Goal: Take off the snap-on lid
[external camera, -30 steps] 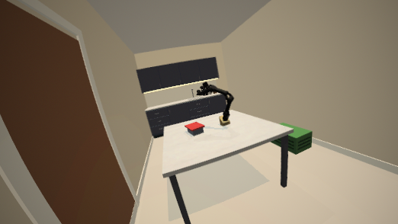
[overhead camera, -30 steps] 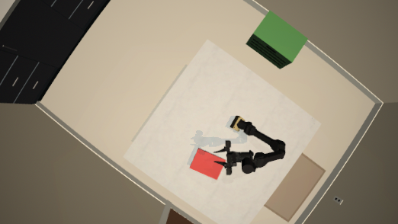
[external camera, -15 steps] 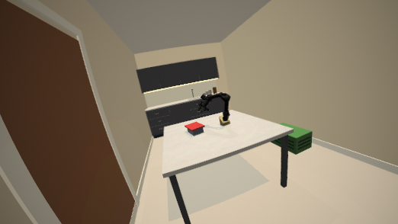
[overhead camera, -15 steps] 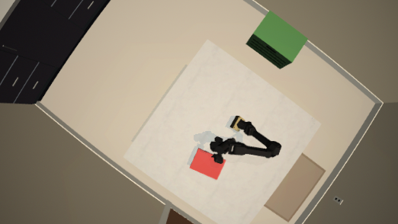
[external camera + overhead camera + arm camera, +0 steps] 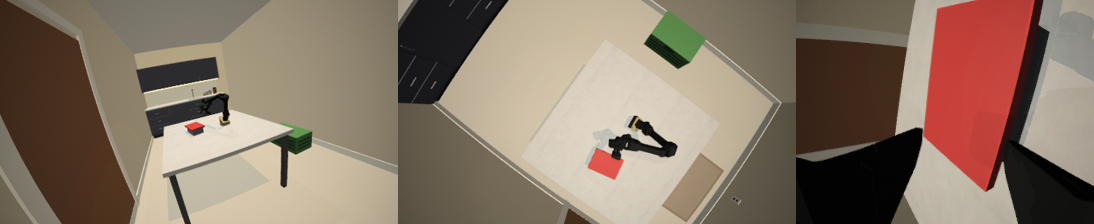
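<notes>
The red lid sits flat on top of the dark grey storage box, which stands on the pale table. The lid's rim sticks out past the box wall. My gripper is partly open with nothing between its fingers. It hangs in the air, a little above the lid, at its corner nearest the arm. In the wrist view the lid's near corner shows between the fingertips, farther off. In the top view, part of the gripper covers one corner of the lid.
The arm's yellowish base stands on the table, with the arm's elbow raised. A green crate is on the floor beyond the table. Dark cabinets line the far wall.
</notes>
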